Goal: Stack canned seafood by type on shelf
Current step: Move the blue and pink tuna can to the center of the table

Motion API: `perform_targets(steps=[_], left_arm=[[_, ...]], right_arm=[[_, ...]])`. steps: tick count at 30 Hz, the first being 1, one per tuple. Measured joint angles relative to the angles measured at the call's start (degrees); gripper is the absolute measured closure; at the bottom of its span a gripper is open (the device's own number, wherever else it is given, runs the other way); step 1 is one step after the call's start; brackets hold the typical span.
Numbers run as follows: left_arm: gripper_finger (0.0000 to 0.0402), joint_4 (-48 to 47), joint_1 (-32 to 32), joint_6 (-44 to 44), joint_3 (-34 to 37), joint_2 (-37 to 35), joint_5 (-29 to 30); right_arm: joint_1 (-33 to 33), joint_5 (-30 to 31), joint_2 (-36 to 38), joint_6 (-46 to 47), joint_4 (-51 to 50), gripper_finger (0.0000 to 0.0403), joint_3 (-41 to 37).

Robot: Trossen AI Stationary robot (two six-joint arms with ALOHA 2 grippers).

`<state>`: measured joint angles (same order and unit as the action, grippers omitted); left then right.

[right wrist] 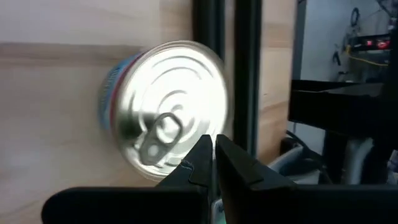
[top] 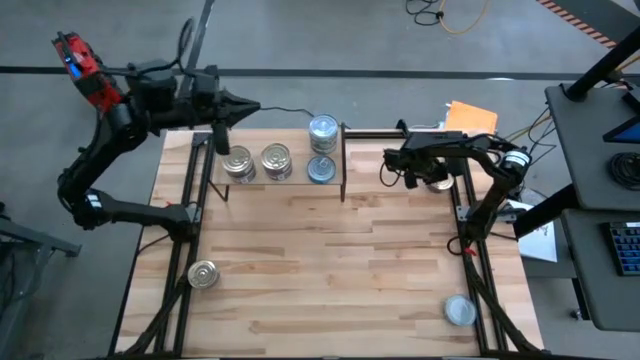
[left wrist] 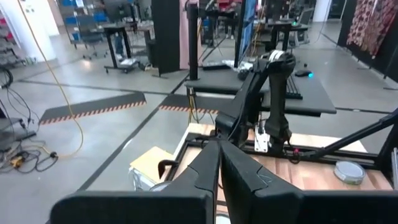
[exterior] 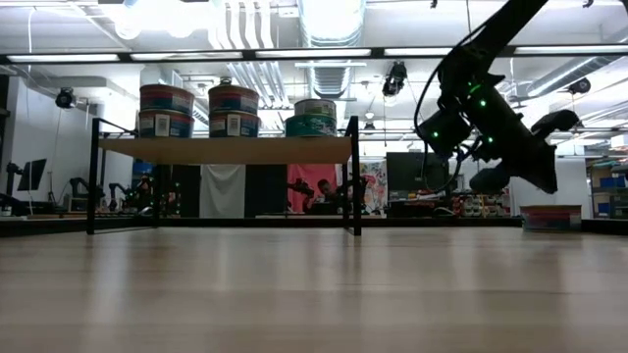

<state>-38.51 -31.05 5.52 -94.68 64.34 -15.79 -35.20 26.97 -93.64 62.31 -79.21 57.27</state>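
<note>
free: tabletop [top: 330,260] centre | blocked: shelf [top: 280,180] with tins [top: 276,160], rear edge

An orange pad [top: 472,117] lies beyond the tabletop [top: 330,270]. A keyboard [top: 624,247] sits on the desk [top: 590,150] beside it.

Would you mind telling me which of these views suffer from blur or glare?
Right wrist view: the silver-lidded tin is smeared by motion blur beyond the shut right gripper. Low view: bright ceiling lights bloom above the shelf, and the foreground tabletop is soft. High view: evenly lit, no strong glare. Left wrist view: the near fingers are out of focus.
</note>
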Motion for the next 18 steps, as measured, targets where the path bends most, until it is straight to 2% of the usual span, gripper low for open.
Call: perform_targets(steps=[3,6,11,18], left_arm=[[0.0401,0.43,0.0,0.08,0.02,1.7,0.0],[0.0401,1.65,0.0,0.13,0.01,2.89,0.0],[0.0401,2.87,0.0,0.16,-0.01,3.89,-0.07],[0.0401,4.6,0.0,0.38,-0.07,3.93,-0.12]], right_arm=[[0.04,-0.25,0.04,-0.23,3.88,0.039,-1.9],[0.04,-3.07,0.04,-1.71,9.55,0.039,-4.32],[2.37,-8.88,0.45,-3.68,8.38,0.039,-5.07],[11.01,-25.41,4.65,-4.42,10.03,0.039,-3.17]])
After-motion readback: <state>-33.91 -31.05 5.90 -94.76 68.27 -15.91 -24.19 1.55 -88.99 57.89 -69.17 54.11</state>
